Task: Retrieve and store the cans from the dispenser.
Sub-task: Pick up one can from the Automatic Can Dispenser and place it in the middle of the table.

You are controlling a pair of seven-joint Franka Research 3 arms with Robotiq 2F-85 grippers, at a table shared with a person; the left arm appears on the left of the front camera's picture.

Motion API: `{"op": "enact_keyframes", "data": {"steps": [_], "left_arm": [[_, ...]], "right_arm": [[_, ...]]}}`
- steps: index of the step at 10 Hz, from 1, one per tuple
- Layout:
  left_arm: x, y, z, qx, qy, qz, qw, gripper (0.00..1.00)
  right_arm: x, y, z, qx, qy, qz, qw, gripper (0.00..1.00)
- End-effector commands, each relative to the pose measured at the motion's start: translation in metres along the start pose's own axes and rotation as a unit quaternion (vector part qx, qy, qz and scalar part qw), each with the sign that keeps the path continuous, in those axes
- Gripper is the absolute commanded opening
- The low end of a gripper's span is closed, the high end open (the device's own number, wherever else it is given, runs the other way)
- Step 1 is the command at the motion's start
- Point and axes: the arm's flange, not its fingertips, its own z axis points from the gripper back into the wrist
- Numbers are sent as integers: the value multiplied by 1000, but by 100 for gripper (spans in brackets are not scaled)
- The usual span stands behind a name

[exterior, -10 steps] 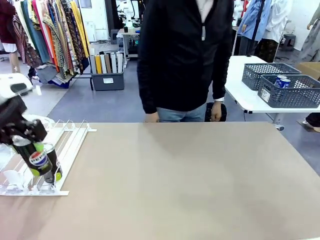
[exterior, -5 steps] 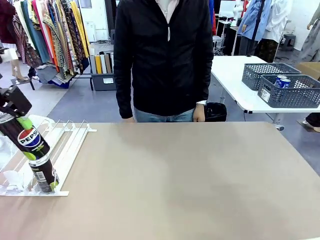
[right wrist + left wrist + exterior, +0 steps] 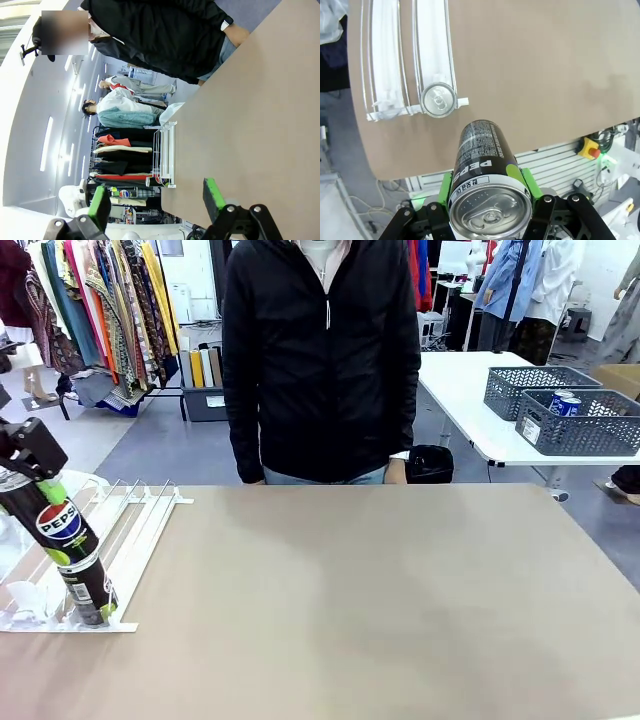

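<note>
My left gripper (image 3: pixel 48 498) is shut on a black Pepsi can (image 3: pixel 62 525), held tilted in the air above the low end of the white dispenser (image 3: pixel 140 525). In the left wrist view that held can (image 3: pixel 482 170) sits between the green pads (image 3: pixel 527 182). A second can (image 3: pixel 438 100) stands against the curved stop of a lane of the dispenser (image 3: pixel 432 45). From the front this second can (image 3: pixel 92 590) is black with green marks. My right gripper (image 3: pixel 156 200) is open with nothing in it, high over the table, and the dispenser (image 3: pixel 166 152) shows far off in its view.
A person in a black jacket (image 3: pixel 320 360) stands at the table's far edge, hands down. Grey mesh baskets (image 3: pixel 580 425) with blue cans (image 3: pixel 565 403) sit on a white table at the back right. The tan tabletop (image 3: pixel 380 600) stretches right of the dispenser.
My left gripper has lifted the Pepsi can up off the dispenser's low end. Another can now stands at the stop. The person has stepped to the left.
</note>
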Motion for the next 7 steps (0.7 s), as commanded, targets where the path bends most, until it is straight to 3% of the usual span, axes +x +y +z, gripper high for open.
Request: {"op": "enact_keyframes", "data": {"steps": [1,3,5,7], "left_arm": [[11,-17,-2,-22,-10,14,1000,0],[43,-87,-21,-40,-30,6,999,0],[71,-186,-79,-51,-6,-50,997,0],[81,-268,-146,-14,26,-110,993,0]], "right_arm": [[0,3,1,6,-1,0,1000,100],[0,3,1,6,-1,0,1000,100],[0,3,1,6,-1,0,1000,100],[0,3,1,6,-1,0,1000,100]]}}
